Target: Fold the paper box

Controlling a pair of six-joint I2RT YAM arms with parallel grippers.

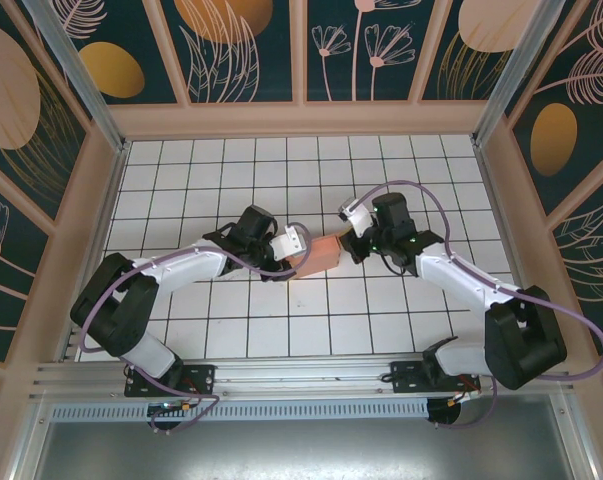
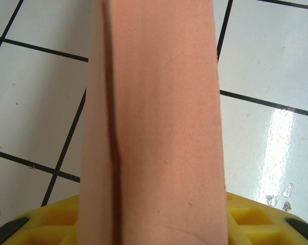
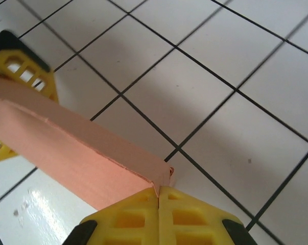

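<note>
From above, the paper box (image 1: 319, 256) is at the middle of the table (image 1: 231, 330). In the left wrist view, the left jaws grip its body between them. In the right wrist view, the right jaws are closed on one thin corner. I think a pull there can tear it or slip off.

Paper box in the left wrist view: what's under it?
White tiled table shows on both sides of the box, black grout lines running under it. The tiles directly beneath are covered; whether it touches the table cannot be told.
</note>
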